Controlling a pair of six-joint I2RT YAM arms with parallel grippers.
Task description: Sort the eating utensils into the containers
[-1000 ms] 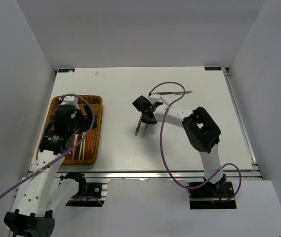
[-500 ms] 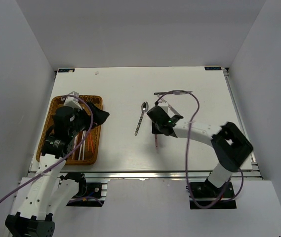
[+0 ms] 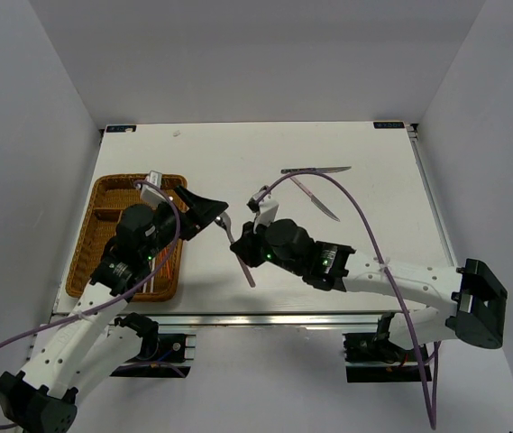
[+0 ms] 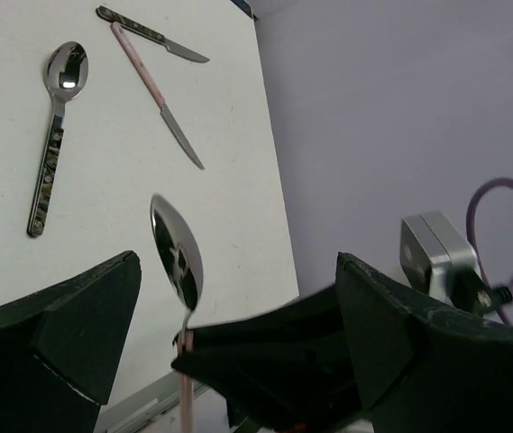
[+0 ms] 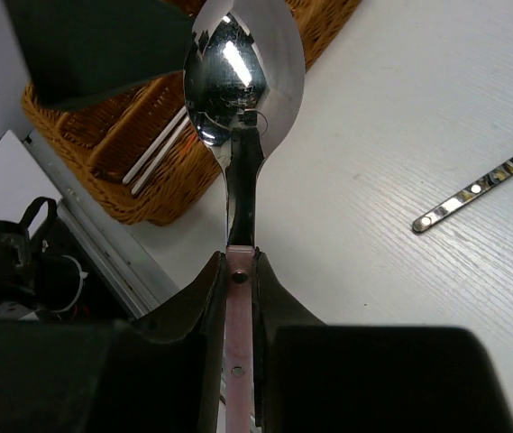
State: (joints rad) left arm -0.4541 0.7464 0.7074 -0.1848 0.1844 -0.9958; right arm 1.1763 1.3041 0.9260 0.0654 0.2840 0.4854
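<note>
Since half a second ago the right gripper (image 3: 243, 260) has swung left, clamped on the pink-handled spoon (image 4: 177, 257), now held before the left gripper (image 3: 204, 210), whose jaws gape. Chopsticks (image 3: 152, 271) lie in the wicker tray (image 3: 103, 194). A dark-handled spoon (image 4: 53, 135), a dark-handled knife (image 3: 316, 170) and a pink-handled knife (image 3: 315, 198) are left.

Pink-handled spoon (image 5: 242, 72) — handle gripped by the right end effector (image 5: 238, 271); left arm (image 3: 134, 239) covers part of the wicker tray (image 3: 121, 178).
</note>
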